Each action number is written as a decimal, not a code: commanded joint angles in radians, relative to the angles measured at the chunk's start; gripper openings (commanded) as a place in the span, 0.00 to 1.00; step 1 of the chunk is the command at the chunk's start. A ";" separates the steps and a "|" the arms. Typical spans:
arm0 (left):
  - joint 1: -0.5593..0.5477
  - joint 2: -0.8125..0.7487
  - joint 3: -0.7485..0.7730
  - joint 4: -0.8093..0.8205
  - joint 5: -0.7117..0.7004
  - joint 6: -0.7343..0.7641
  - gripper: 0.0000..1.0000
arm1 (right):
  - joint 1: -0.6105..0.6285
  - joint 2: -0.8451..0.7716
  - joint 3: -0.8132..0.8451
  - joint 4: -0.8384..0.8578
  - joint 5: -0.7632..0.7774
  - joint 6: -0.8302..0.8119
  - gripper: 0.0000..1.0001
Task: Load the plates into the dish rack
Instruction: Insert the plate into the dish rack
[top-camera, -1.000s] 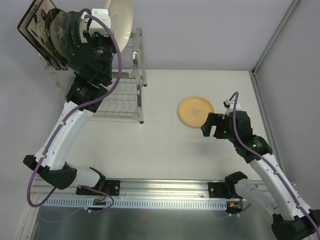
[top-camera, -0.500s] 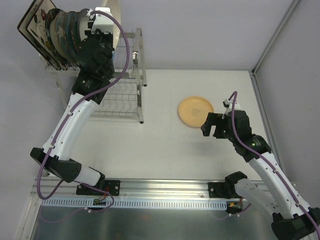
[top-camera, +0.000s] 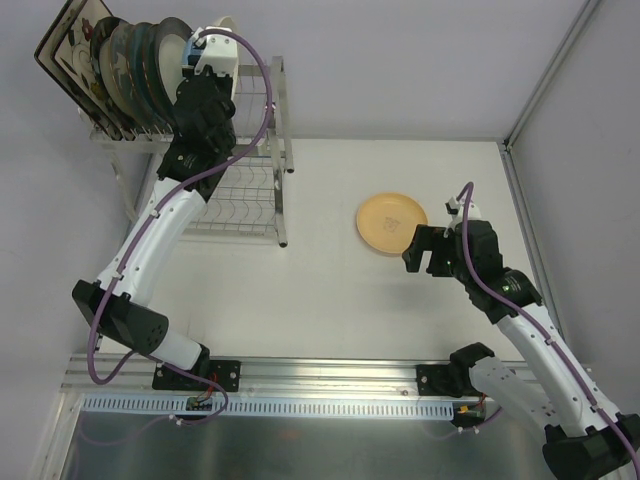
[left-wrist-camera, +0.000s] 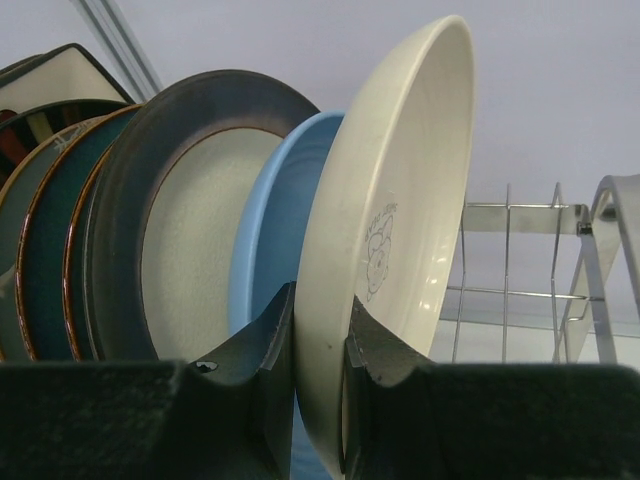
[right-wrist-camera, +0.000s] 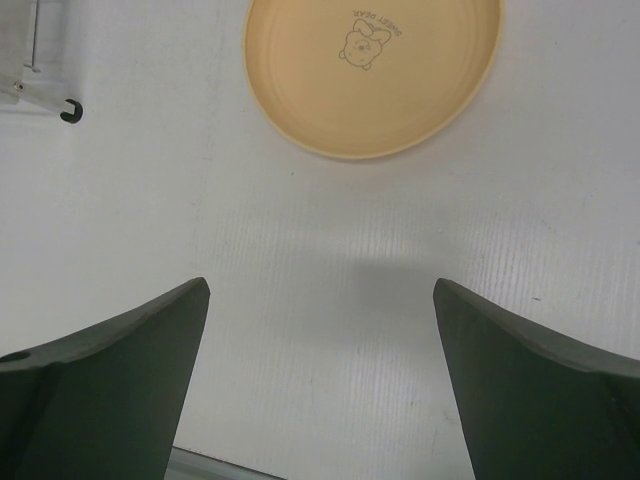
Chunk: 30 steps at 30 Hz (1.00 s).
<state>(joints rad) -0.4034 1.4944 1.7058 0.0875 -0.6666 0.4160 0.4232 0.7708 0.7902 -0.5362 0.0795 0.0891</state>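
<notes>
My left gripper (left-wrist-camera: 320, 300) is shut on the lower rim of a cream plate (left-wrist-camera: 400, 200), held on edge over the upper tier of the dish rack (top-camera: 278, 110). It stands just right of a light blue plate (left-wrist-camera: 280, 220). Beside that come a dark-rimmed cream plate (left-wrist-camera: 190, 230), dark teal plates (top-camera: 130, 50) and a square floral plate (top-camera: 68, 40). Whether the cream plate rests in a slot is hidden. A pale yellow plate (top-camera: 391, 222) lies flat on the table. My right gripper (top-camera: 428, 250) hovers open just near of the yellow plate (right-wrist-camera: 372, 70), holding nothing.
The rack's lower tier of wire slots (top-camera: 235, 205) holds nothing, and bare wires (left-wrist-camera: 510, 205) stand right of the cream plate. A rack foot (right-wrist-camera: 70, 112) shows at the right wrist view's upper left. A metal post (top-camera: 520, 190) bounds the table's right side.
The left arm has swung the cream plate from broadside to edge-on and carried it left, close against the light blue plate. The right arm has not moved.
</notes>
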 joint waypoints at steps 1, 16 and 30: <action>0.017 -0.010 -0.008 0.063 -0.022 -0.003 0.10 | 0.005 0.005 0.006 0.004 0.022 -0.017 1.00; 0.023 0.000 -0.043 0.006 0.012 -0.068 0.21 | 0.005 0.013 0.011 0.002 0.016 -0.017 1.00; 0.023 -0.036 -0.043 -0.029 0.058 -0.124 0.47 | 0.005 0.018 0.012 0.002 0.009 -0.015 1.00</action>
<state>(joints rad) -0.3916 1.4967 1.6650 0.0544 -0.6155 0.3172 0.4232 0.7872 0.7902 -0.5365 0.0830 0.0868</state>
